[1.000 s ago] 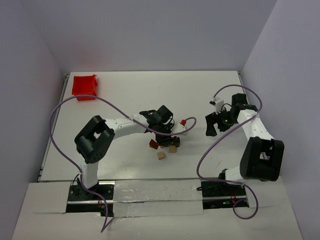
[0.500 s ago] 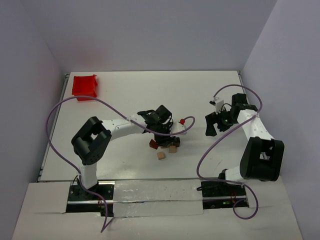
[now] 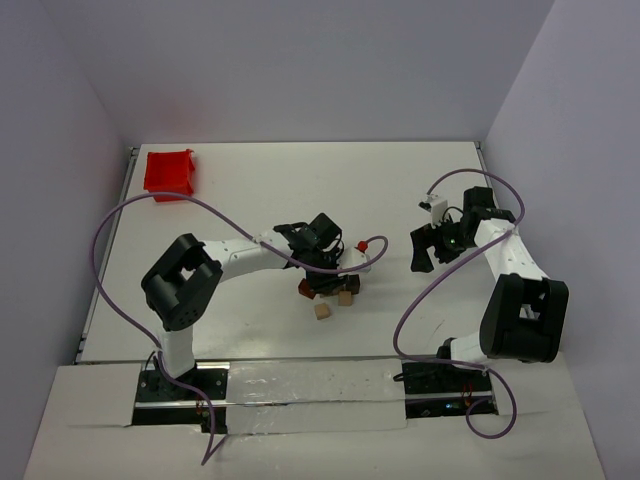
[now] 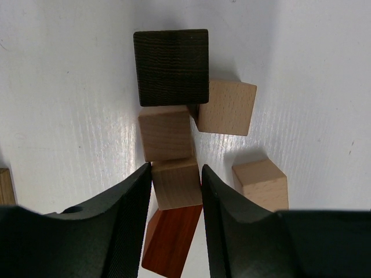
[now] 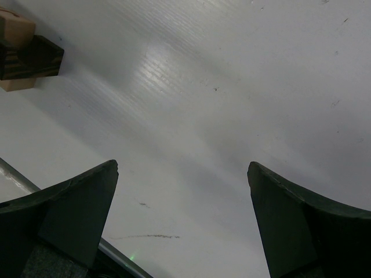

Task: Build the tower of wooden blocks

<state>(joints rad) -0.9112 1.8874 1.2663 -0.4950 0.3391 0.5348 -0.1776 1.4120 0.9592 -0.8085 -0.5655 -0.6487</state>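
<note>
Starting nearest the arm bases: one loose tan cube [image 3: 322, 311] lies alone on the desk [image 3: 250, 200], just at 6 o'clock of the main cluster. The wood block tower [image 3: 326, 288] sits mid-desk. It is not yet a clear column, more a tight huddle.

Left hand [image 4: 175, 174] is down over it, narrow, its fingers [image 4: 130, 214] against both flanks of a light tan cube [image 4: 177, 184]. In the wrist view a reddish-brown piece [image 4: 171, 243] touches that cube at 6 o'clock. A second tan cube [image 4: 166, 134] sits at 12, with a dark brown block [image 4: 171, 68] beyond.

Judgement: the pieces are light, rigid and smooth-faced, and likely to slide or topple if nudged. Grip flat opposite faces, mid-height, squarely.

Right hand [image 5: 182, 174] is at 3 o'clock, well apart, spread wide, holding nothing.

Red bin [image 3: 169, 173] is far off at 10 o'clock.
</note>
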